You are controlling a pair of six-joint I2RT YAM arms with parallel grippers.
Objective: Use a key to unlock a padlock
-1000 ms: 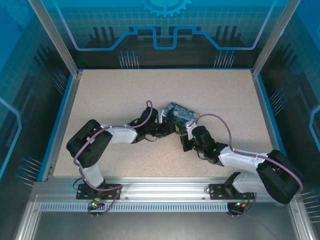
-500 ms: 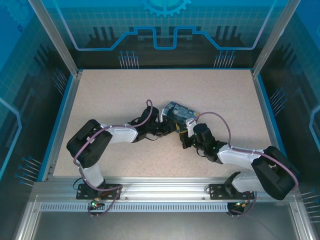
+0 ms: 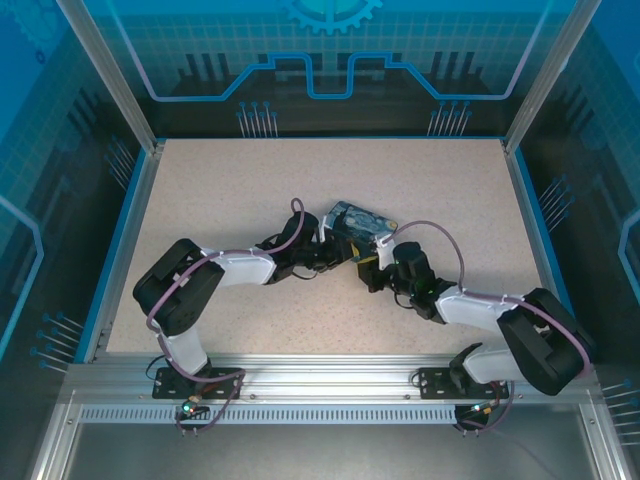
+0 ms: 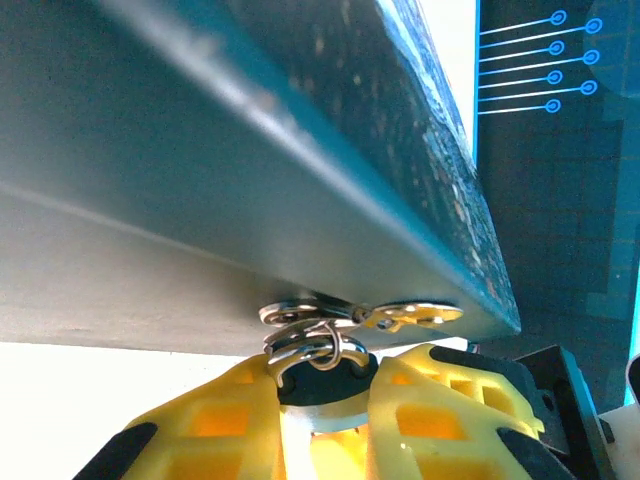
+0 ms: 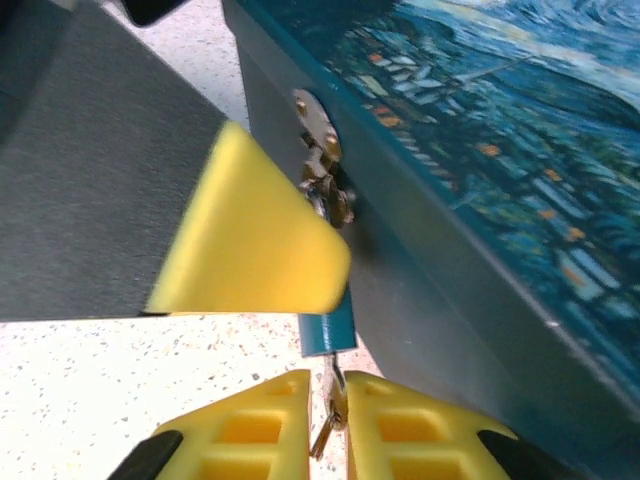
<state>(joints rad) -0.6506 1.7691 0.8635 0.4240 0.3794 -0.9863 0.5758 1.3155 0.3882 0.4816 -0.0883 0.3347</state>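
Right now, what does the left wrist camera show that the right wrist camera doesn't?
Left wrist: the padlock's dark round top between the left jaws, beneath the plain side of the box. Right wrist: the painted face and a thin metal piece between the right jaws. Both: the box and the metal rings at its edge.

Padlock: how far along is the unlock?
Done: the left end effector and right end effector sit at the near side of the painted box, by the padlock. In hand: the right is slightly open around the thin grey key; the left flanks the small padlock. Left: the key is in the keyhole and nothing on the padlock looks open, so turning and opening remain.
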